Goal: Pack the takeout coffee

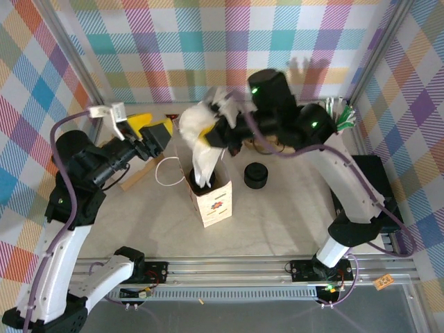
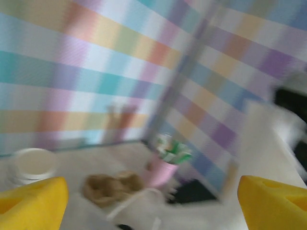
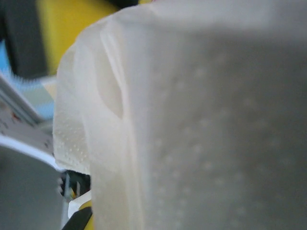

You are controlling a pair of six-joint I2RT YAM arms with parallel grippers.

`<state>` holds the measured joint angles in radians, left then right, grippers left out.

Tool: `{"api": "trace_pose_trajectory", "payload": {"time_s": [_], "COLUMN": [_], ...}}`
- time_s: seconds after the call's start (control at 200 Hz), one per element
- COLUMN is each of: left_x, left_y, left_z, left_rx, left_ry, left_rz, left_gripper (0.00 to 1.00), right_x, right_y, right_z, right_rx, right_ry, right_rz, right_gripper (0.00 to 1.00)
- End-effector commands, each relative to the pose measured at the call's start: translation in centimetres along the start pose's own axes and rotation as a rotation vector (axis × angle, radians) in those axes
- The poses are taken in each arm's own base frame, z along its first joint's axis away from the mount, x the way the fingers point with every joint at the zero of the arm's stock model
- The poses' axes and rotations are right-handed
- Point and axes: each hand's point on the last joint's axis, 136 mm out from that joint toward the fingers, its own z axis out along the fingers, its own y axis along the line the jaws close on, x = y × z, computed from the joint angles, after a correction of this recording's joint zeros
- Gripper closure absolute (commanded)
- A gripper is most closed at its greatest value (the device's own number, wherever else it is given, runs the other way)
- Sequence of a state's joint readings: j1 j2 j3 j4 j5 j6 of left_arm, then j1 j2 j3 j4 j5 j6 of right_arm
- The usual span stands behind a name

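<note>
In the top view, the right gripper (image 1: 206,139) is pinching a white napkin (image 1: 198,119) just above the centre of the frame. Its jaws are closed on the bunched paper, and the napkin's tail is hanging into the mouth of the paper bag (image 1: 214,201) standing at mid-frame. The napkin is covering only part of the bag's opening, and a dark round lid shows there, so the takeout coffee appears to be sitting inside the bag. The left gripper (image 1: 154,130) is hovering left of the bag, holding nothing. A stack of black lids (image 1: 255,175) is sitting just right of the bag.

In the left wrist view, which is badly blurred, the yellow fingers (image 2: 29,206) are standing wide apart at the lower corners with nothing between them. A stack of cream cups (image 2: 29,165) is sitting at lower left and a pink cup (image 2: 163,172) near lower centre.

In the right wrist view, the dotted napkin is hanging close before the lens, with a yellow finger (image 3: 62,28) showing at upper left.
</note>
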<state>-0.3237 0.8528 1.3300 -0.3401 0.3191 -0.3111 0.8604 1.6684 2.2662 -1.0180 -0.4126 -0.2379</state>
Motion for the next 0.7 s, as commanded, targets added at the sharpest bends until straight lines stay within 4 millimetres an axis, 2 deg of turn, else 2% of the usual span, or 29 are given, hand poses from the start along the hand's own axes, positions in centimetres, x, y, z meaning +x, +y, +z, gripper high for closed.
{"api": "trace_pose_trajectory", "payload": {"time_s": [0.0, 0.115, 0.345, 0.48, 0.695], "left_x": [-1.5, -1.8, -1.6, -1.2, -0.9], "left_y": [4.4, 4.9, 4.7, 4.7, 4.7], "left_z": [-2.0, -2.5, -2.5, -2.5, -2.5], "left_rx": [-0.288, -0.326, -0.308, -0.304, -0.302], "left_ry": [-0.065, -0.085, -0.088, -0.077, -0.069], "left_rz": [0.118, 0.112, 0.059, 0.043, 0.029], "left_gripper": [0.1, 0.1, 0.1, 0.1, 0.1], "right_x": [4.5, 5.0, 6.1, 7.1, 8.3], "right_y": [-2.2, -2.6, -3.5, -1.3, 2.5], "right_z": [2.1, 3.7, 5.4, 6.1, 6.0], "right_rx": [0.132, 0.174, 0.208, 0.105, -0.09], "right_ry": [0.217, 0.256, 0.283, 0.279, 0.277], "right_rz": [-0.183, -0.255, -0.356, -0.383, -0.258], "right_gripper": [1.0, 1.0, 1.0, 1.0, 1.0]}}
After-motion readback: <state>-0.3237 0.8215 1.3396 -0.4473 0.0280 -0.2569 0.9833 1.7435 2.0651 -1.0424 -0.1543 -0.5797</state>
